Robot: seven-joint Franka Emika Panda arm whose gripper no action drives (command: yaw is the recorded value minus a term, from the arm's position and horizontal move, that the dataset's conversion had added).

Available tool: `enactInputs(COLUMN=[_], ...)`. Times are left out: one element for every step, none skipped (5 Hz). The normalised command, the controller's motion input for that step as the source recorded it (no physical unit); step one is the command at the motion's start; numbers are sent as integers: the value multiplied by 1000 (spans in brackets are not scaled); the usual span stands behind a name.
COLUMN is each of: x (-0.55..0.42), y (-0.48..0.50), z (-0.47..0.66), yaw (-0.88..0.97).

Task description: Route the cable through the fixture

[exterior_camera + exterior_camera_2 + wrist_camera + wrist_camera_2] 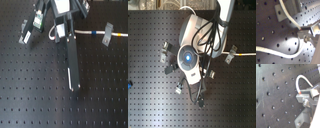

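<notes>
A white cable (85, 32) with blue and yellow marks lies along the far side of the black perforated board and passes a small metal fixture clip (106, 36). I cannot tell if it sits inside the clip. My gripper (59, 31) hangs at the cable's near end, where the cable curls. In the first wrist view the gripper (302, 31) is shut on the cable (288, 15), which loops back above it, beside a metal bracket (279, 15). The second wrist view shows the cable loop (301, 77) rising from the gripper (301, 96). In the second exterior view the arm hides the gripper; the cable (247, 52) and clip (231, 52) show.
Several small camera parts are mounted around the arm's gripper. One of them shows at the first exterior view's left. A long dark bar (72, 65) reaches down from the gripper over the board (30, 95).
</notes>
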Motion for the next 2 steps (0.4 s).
enactInputs(x=[0,-62], y=[-1,-33], z=[-28,-432], yaw=[0,0])
